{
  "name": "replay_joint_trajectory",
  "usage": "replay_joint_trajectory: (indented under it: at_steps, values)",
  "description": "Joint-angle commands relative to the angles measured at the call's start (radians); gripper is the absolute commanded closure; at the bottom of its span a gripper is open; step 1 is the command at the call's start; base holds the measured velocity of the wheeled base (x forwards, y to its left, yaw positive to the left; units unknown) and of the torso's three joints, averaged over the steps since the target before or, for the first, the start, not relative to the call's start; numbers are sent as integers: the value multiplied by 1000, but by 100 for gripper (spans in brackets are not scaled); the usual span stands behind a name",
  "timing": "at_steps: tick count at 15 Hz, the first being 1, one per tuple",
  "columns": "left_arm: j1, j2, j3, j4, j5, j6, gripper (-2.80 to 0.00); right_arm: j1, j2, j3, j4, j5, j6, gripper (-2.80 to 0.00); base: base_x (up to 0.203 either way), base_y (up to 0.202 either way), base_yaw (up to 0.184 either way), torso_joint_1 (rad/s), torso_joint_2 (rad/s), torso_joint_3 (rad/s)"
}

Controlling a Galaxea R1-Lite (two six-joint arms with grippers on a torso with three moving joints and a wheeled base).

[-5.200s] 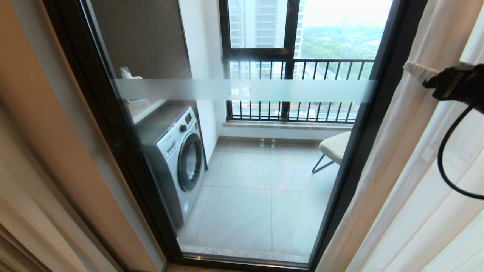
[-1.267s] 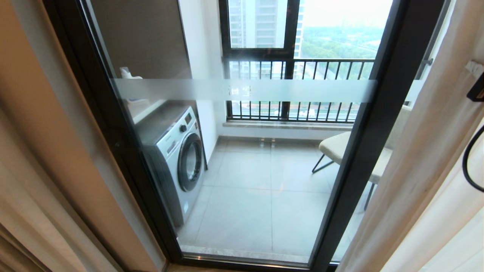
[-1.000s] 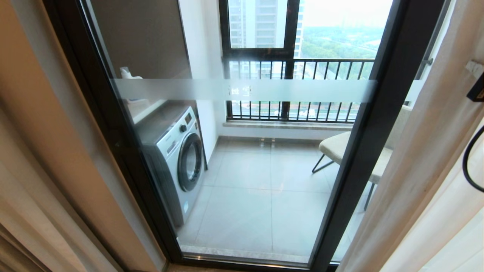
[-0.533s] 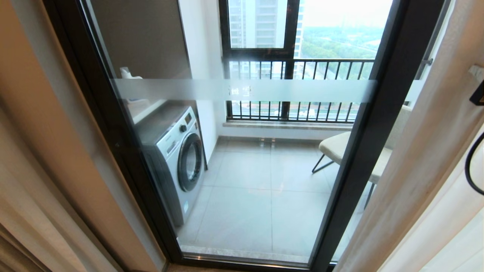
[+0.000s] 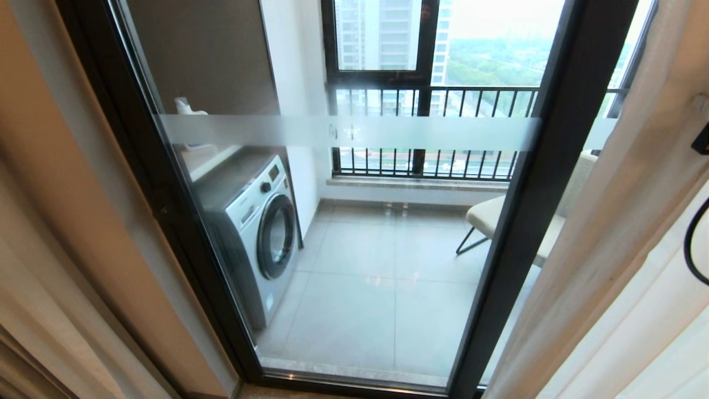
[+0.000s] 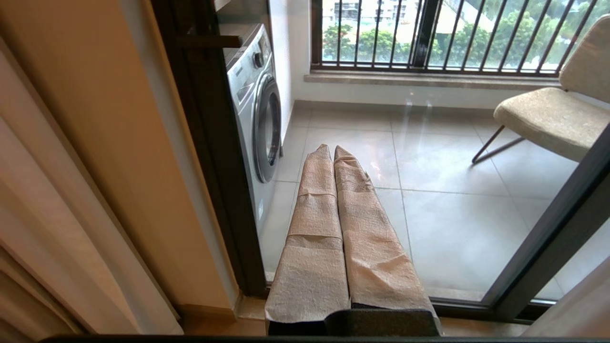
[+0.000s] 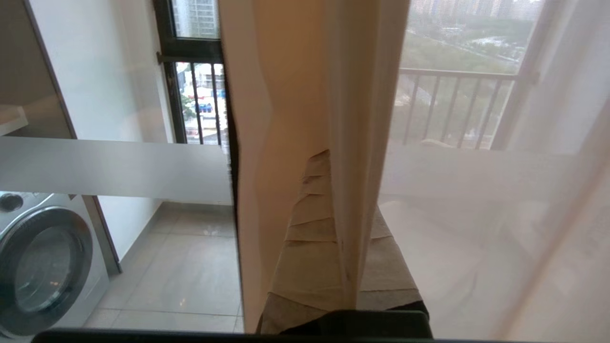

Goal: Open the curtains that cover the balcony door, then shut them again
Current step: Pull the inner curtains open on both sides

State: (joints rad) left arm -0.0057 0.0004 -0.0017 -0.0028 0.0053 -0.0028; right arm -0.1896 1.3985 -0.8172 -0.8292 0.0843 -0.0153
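Right gripper [image 7: 333,164] clamped on the leading edge of the sheer curtain [image 7: 305,119]. A fold of the cream fabric runs down between its two tape-wrapped fingers [image 7: 310,224], which press together on it. The rest of the sheer spreads out to one side of the gripper as a thin veil; railing bars show faintly through it. On the gripper's other side, past the curtain edge, the glass of the balcony door [image 7: 114,166] is bare, with the frosted strip [image 7: 109,169] across it and a washing machine [image 7: 43,257] low down behind the glass.

In the head view only a black corner of the right arm and a cable loop [image 5: 692,244] show at the right edge, against the sheer [image 5: 620,221]. The sheer hangs just right of the door's black post [image 5: 532,188]; the middle pane is uncovered. A heavier beige drape [image 5: 61,233] hangs bunched at the far left, outside the door frame.

Left gripper [image 6: 332,150] closed, nothing in it, both wrapped fingers [image 6: 314,214] lying side by side and touching. It points at the lower glass. Beyond its tips: tiled balcony floor [image 6: 429,190], the washing machine to one side, a padded chair [image 6: 548,119] to the other. The beige drape hangs well off to the washing-machine side of it.
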Motion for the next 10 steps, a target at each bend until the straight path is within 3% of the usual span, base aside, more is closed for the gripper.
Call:
replay_joint_trajectory:
  at_steps: [1, 10]
  values:
    - [0, 0, 0, 0, 1, 0, 0, -7, 5, -2, -4, 0, 0, 0, 0, -197, -2, 7, -2, 2]
    - [0, 0, 0, 0, 1, 0, 0, -68, 23, -7, -5, 2, 1, 0, 0, -191, 5, 3, 3, 3]
